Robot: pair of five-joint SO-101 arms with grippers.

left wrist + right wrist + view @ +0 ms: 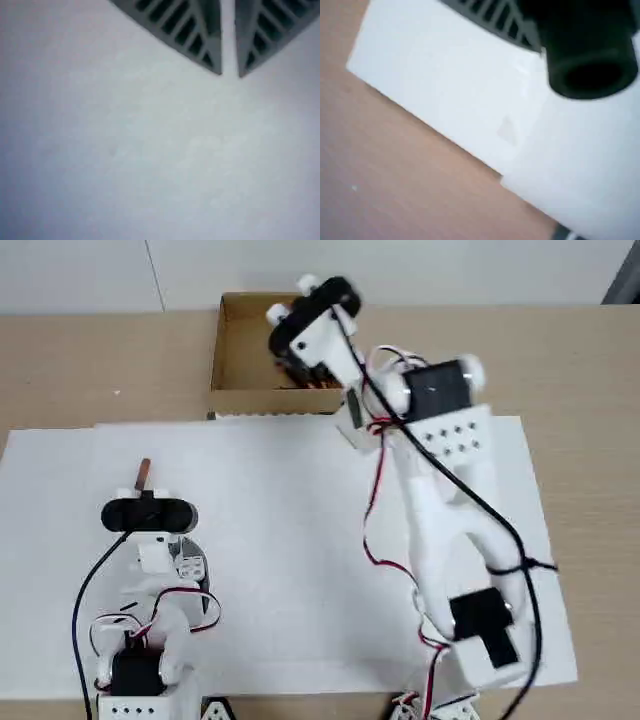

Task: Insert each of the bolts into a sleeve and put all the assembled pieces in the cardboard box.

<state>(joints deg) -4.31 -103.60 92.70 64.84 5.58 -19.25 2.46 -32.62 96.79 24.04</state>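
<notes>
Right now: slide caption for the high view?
Right gripper over the cardboard box, left gripper above the white sheet.

Matt paper [280, 540], black plastic sleeve [590, 65]

Light wooden table [80, 360], spread across its near and middle part with a large white sheet [280, 540], bare wood left along the far side and at the right. Beyond the far edge, a plain pale wall [100, 270]. Soft, even light with only faint shadows.
</notes>
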